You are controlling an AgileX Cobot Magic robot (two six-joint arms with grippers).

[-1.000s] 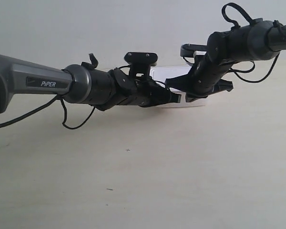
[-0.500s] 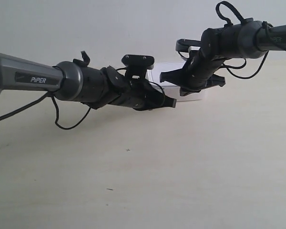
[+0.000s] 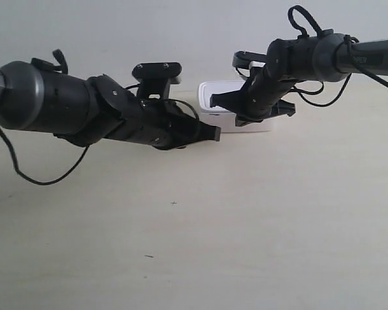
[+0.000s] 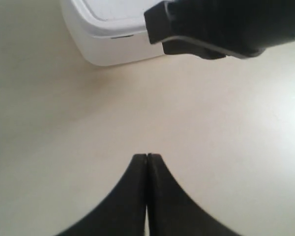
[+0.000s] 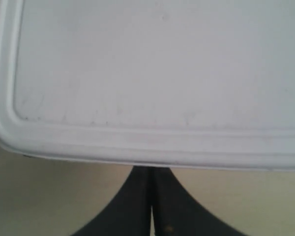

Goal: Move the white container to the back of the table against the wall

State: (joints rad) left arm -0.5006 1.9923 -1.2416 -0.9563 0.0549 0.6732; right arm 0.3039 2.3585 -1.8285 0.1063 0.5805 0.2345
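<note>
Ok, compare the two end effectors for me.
The left end effector hangs over the table, apart from the container; the right end effector reaches the container's rim, contact unclear. In the exterior view the left points rightward, the right leftward. Both are shut and empty.

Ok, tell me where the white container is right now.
Exterior view: the white container sits far back on the table, right of centre, near the wall, the right gripper at its near rim.
</note>
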